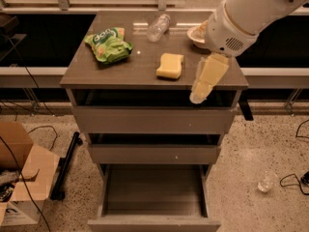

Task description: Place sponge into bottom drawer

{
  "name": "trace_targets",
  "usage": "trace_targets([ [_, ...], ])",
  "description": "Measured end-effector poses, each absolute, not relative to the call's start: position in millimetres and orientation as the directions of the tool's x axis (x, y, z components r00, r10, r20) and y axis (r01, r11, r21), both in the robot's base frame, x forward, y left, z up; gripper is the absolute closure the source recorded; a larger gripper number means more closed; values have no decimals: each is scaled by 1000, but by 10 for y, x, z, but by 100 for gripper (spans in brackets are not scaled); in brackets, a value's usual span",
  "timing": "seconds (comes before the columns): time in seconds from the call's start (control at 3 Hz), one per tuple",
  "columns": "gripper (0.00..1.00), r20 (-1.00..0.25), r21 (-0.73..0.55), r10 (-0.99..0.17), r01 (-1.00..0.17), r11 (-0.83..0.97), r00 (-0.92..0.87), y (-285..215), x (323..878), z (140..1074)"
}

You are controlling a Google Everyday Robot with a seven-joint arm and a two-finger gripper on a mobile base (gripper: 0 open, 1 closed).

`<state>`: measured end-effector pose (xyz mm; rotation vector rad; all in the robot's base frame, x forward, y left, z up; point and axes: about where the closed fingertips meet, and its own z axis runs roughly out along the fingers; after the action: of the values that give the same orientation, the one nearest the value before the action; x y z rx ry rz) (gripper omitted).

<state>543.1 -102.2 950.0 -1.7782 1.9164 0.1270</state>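
Yellow sponge (pixel 170 65) lies on the cabinet top (pixel 120 74), not yet grasped. Gripper (pixel 198 95) hangs near it at the front edge, empty; its opening cannot be told. Bottom drawer (pixel 153 224) stands open to receive the sponge.

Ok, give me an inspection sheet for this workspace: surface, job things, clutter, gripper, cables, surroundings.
Surface: cabinet top, grey-brown, four things on it.
Job things: sponge lies on the top, untouched; bottom drawer pulled open, nothing seen inside.
Clutter: green bag, bottle on its side, bowl.
Gripper: gripper hangs right of the sponge, apart from it, at the top's front edge.
Cables: cables on the floor, left and right.
Surroundings: cardboard box on the left; clear object on the floor, right.
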Motion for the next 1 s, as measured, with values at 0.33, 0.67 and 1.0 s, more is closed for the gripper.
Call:
trace_targets([
  [0.33,0,-456,-262,-888,-945,194,-55,-943,5670,9273],
  [0.67,0,-508,-257,-855,-930,264,-102,-909,6033,9105],
  [1.0,0,-525,-253,-842,-922,294,-124,-896,6398,8963],
])
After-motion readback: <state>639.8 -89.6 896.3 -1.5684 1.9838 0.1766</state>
